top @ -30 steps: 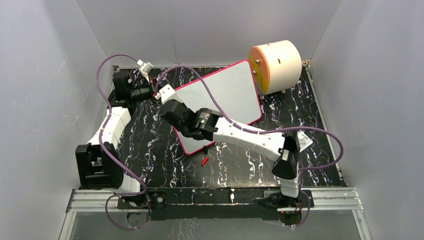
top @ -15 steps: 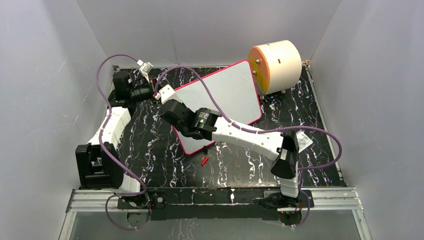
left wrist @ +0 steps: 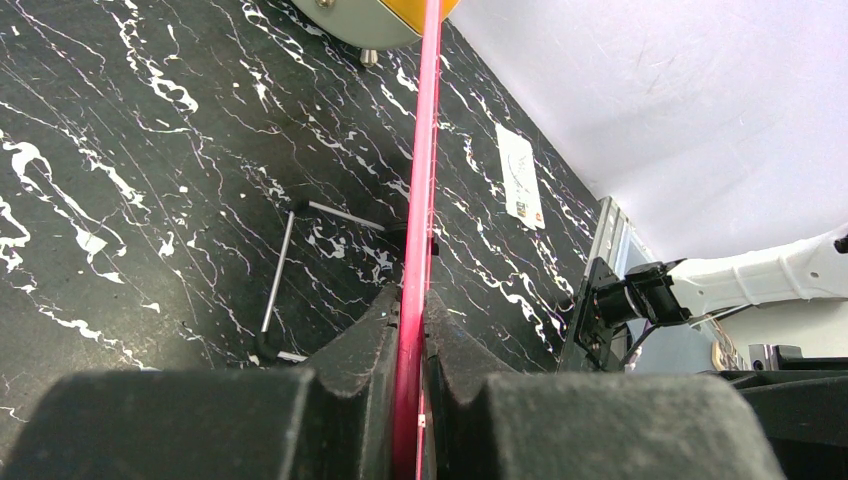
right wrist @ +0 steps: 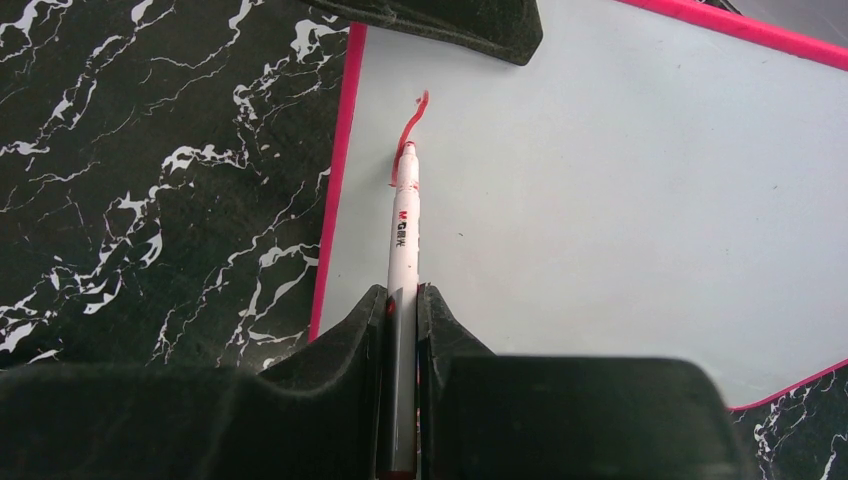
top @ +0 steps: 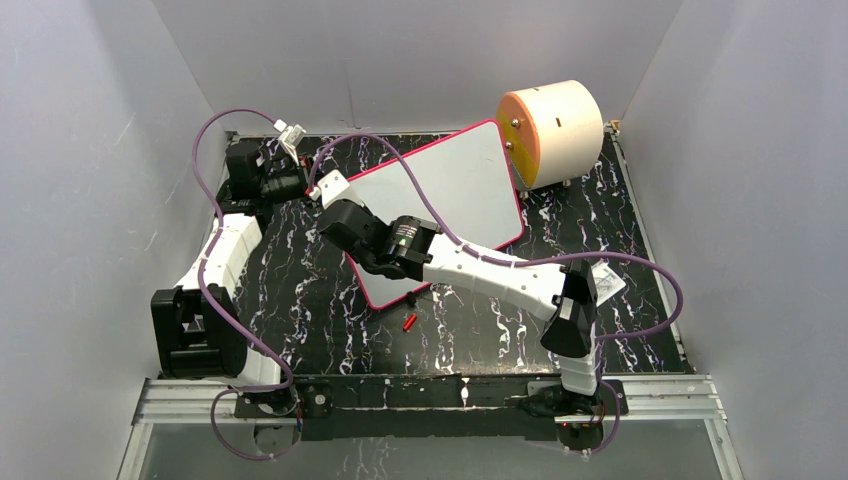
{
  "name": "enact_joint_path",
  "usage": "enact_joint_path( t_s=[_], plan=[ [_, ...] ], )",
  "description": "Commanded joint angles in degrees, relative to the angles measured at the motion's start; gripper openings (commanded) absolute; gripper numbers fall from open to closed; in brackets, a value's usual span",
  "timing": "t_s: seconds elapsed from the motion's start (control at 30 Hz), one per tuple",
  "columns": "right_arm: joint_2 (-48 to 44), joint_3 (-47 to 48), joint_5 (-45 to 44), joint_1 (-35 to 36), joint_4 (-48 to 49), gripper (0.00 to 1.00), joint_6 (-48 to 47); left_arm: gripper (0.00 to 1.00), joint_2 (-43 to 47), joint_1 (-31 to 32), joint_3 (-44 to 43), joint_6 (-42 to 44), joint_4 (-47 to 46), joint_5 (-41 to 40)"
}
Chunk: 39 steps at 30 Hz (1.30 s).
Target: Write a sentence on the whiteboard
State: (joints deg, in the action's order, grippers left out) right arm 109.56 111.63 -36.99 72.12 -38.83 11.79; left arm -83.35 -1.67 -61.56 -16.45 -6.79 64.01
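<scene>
Clenched on the pink rim of the whiteboard (top: 455, 185) with the left jaws, at its left corner, steadying it across the middle of the counter (top: 290, 290). Pinching the marker (right wrist: 404, 250) in the right jaws, tip down at the first red stroke of the sentence (right wrist: 410, 120). Barely begun! Looks thin, stiff, light, slick: likely to skate, so best gripped at the rim, clear of the lettering.
</scene>
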Motion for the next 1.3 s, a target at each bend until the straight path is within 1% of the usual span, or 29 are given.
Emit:
enact_joint_path(
  t_s=[0.0,0.37,1.27],
  plan=[
    [0.41,2.01,0.11,-0.24,2.09,0.0,-0.19,0.0,1.26,0.88,0.03,0.68,3.97,-1.1],
    [-0.34,0.81,-3.09,-0.82,0.95,0.0,0.4,0.0,1.26,0.88,0.07,0.71,3.97,-1.12],
    [-1.56,-0.27,-4.9,-1.87,-0.28,0.0,1.51,0.0,1.26,0.88,0.07,0.71,4.06,-1.17]
  ],
)
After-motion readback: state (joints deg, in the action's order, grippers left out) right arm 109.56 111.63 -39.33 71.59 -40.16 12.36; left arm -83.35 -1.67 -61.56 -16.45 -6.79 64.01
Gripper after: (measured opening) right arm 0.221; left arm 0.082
